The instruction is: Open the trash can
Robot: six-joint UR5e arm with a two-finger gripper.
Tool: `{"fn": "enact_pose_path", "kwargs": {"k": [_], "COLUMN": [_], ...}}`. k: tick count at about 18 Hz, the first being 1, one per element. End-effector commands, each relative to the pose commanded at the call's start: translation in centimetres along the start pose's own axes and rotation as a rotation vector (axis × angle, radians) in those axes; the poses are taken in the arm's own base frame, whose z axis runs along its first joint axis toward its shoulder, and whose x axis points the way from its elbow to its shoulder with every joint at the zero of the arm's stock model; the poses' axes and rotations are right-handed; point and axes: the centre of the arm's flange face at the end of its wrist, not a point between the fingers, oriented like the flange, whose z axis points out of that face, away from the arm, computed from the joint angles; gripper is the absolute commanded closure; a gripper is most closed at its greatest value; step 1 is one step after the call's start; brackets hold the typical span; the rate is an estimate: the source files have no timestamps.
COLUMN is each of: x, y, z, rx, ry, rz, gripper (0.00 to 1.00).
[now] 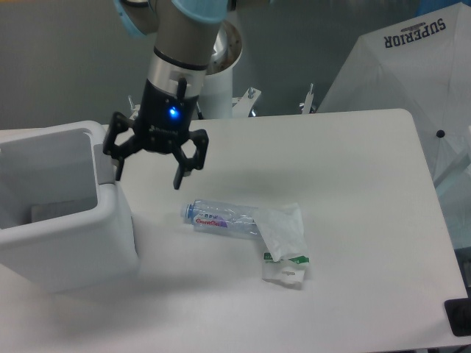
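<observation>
The trash can is a large white boxy bin at the table's left edge. Its top stands open and I see down into its grey-white inside. A grey section is set flush into the right rim. My gripper hangs just right of the bin, above the table, with its black fingers spread wide and nothing between them. Its left fingertip is close beside the grey section; I cannot tell whether it touches.
A clear plastic bottle with a blue cap lies on the table right of the bin, with a crumpled clear wrapper beside it. A white umbrella stands at the back right. A black object sits at the front right corner.
</observation>
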Motion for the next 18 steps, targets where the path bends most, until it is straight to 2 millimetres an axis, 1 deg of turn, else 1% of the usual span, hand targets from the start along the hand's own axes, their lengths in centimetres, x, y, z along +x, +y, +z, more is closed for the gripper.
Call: {"fn": "enact_pose_path", "kwargs": {"k": [1, 2, 4, 5, 10, 11, 12, 13, 15, 16, 17, 18], "x": [-0.8, -2.2, -5.4, -6.6, -14.4, -15.4, -16.4, -17.5, -18.7, -19.5, -20.8, -22.4], "y": [0.0, 0.0, 0.2, 0.3, 0.9, 0.9, 0.9, 1.1, 1.8, 2.0, 2.4, 2.6], "z": [0.1, 0.3, 0.6, 0.5, 1.1, 1.0, 1.9, 2.1, 2.2, 2.6, 3.2, 3.1], "rx": [-0.004, -0.012, -0.027, -0.031, -0.093, -0.102, -0.129, -0.157, -0.215, -0.245, -0.272, -0.285], "ry": [-0.018, -0.037, -0.069, -0.081, -0.184, -0.194, -0.202, -0.216, -0.247, -0.251, -0.253, -0.255], "rz": [0.034, 0.066, 0.104, 0.118, 0.142, 0.168, 0.213, 0.265, 0.411, 0.470, 0.505, 0.529], "gripper": [0.00, 0.00, 0.00, 0.00, 0.00, 0.00, 0.00, 0.00, 0.00, 0.00, 0.00, 0.00]}}
